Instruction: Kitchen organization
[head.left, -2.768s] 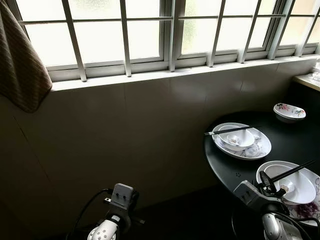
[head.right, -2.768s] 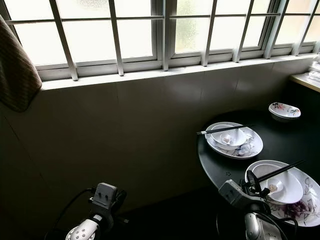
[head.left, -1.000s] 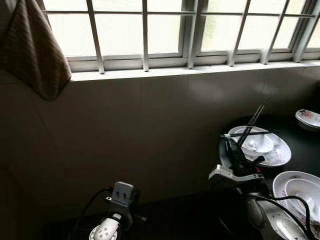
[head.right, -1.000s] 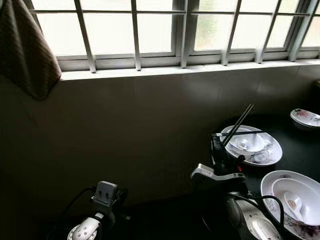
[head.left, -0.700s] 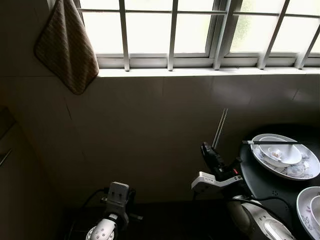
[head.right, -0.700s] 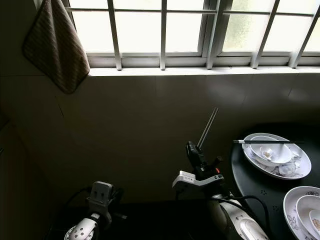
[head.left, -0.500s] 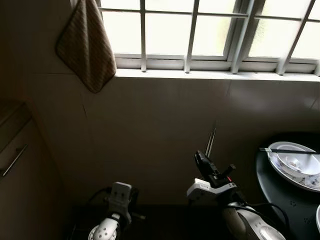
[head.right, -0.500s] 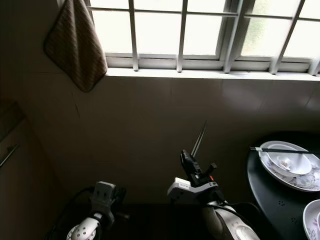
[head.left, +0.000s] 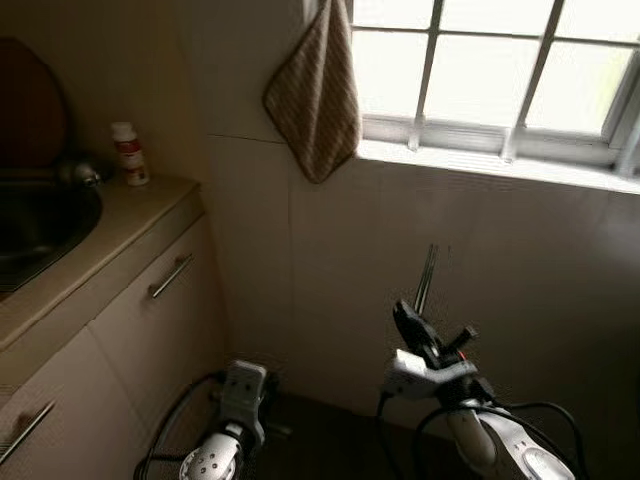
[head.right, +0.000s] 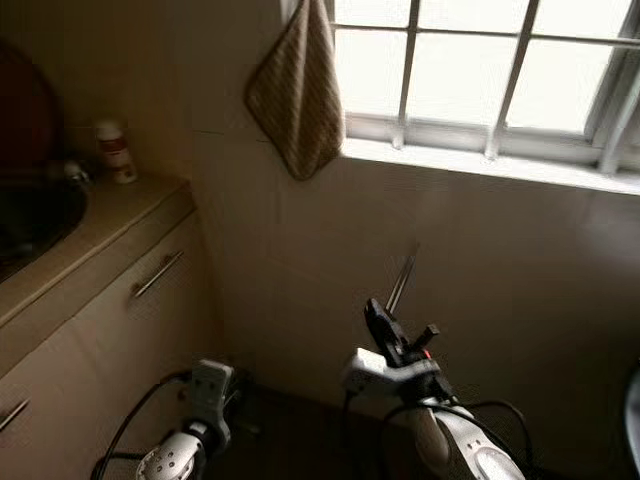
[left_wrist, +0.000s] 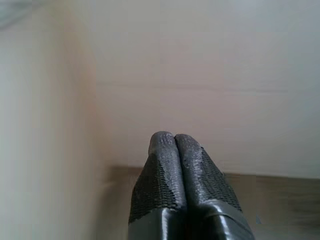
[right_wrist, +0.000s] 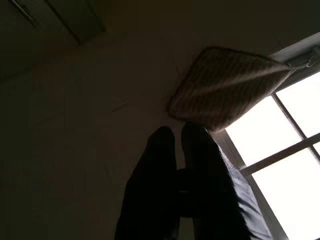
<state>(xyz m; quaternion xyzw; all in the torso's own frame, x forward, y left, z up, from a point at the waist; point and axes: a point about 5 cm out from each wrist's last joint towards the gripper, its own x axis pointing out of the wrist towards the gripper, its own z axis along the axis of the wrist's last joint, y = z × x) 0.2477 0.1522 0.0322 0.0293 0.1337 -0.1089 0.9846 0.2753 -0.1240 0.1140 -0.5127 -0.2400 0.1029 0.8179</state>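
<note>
Black chopsticks (head.left: 428, 278) are clamped upright in the right pincer (head.left: 412, 322), presumably for carrying toward the sink (head.left: 40, 225); the left pincer (left_wrist: 174, 142) is closed, empty.

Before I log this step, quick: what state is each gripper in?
Left gripper: shut, holding nothing.
Right gripper: shut on the chopsticks, raised upright before the wall.

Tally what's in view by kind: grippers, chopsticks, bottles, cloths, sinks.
Grippers: 2 (left gripper, right gripper)
Chopsticks: 2, one pair held by the right gripper
Bottles: 1
Cloths: 1
Sinks: 1
Total: 7
</note>
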